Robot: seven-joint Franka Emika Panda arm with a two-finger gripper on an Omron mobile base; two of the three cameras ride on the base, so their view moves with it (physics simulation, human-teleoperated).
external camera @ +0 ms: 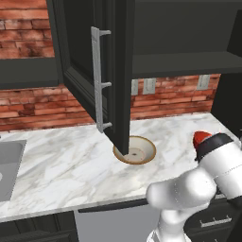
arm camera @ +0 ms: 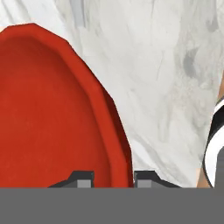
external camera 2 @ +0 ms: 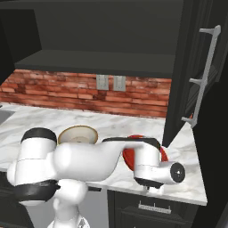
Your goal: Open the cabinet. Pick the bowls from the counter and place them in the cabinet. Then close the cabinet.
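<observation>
Glossy red bowl [arm camera: 52, 113], faceted rim

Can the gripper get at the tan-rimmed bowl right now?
Probably not straight away: the gripper straddles the red bowl rim, and the open cabinet door overhangs part of the tan-rimmed bowl.

You've got a red brick backsplash [external camera: 42, 106] running behind the worktop, with pale outlet plates [external camera: 149, 85] set into it under the wall units. A grey sink basin [external camera: 9, 163] sits at the far left. Below the slab, dark lower drawers [external camera 2: 153, 207] with short silver handles [external camera 2: 153, 207]. In the right base view, two outlet plates sit side by side on the brick.
</observation>
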